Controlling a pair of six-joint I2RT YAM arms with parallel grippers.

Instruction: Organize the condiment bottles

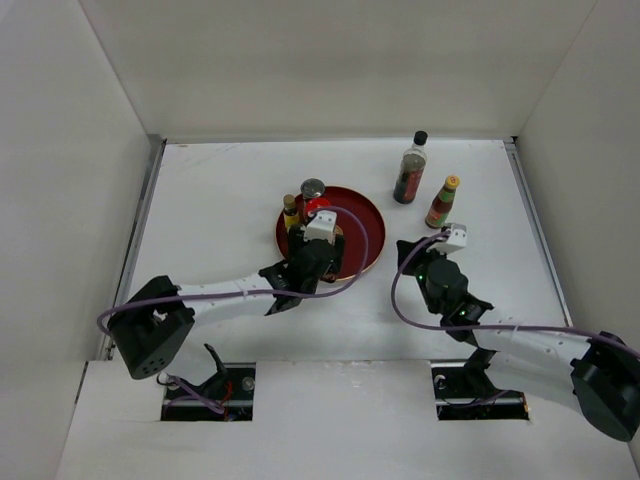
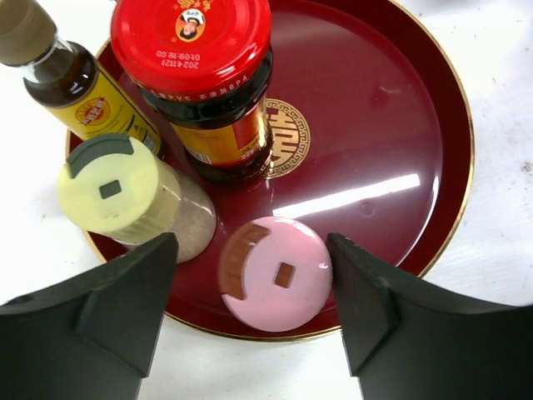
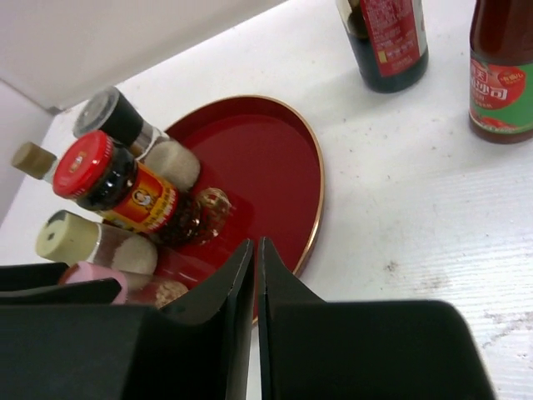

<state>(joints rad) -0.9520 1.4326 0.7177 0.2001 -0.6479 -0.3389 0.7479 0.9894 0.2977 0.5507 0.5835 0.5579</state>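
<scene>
left tool (image 2: 251,250): we see it spread wide, straddling the pink jar (image 2: 279,271) at the tray's (image 2: 375,125) 7 o'clock rim
right tool (image 3: 256,250): pinched shut, empty, above the counter (image 1: 220,200)
tray, 9 o'clock side: red-lidded jar (image 2: 191,42), cream shaker (image 2: 108,187), brown bottle (image 2: 83,92)
counter, 2 o'clock of tray: dark bottle (image 1: 411,170), yellow-capped bottle (image 1: 443,203)

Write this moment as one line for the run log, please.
left gripper: open around pink-capped bottle on tray | right gripper: shut, empty | off tray: dark bottle, yellow-capped bottle
</scene>
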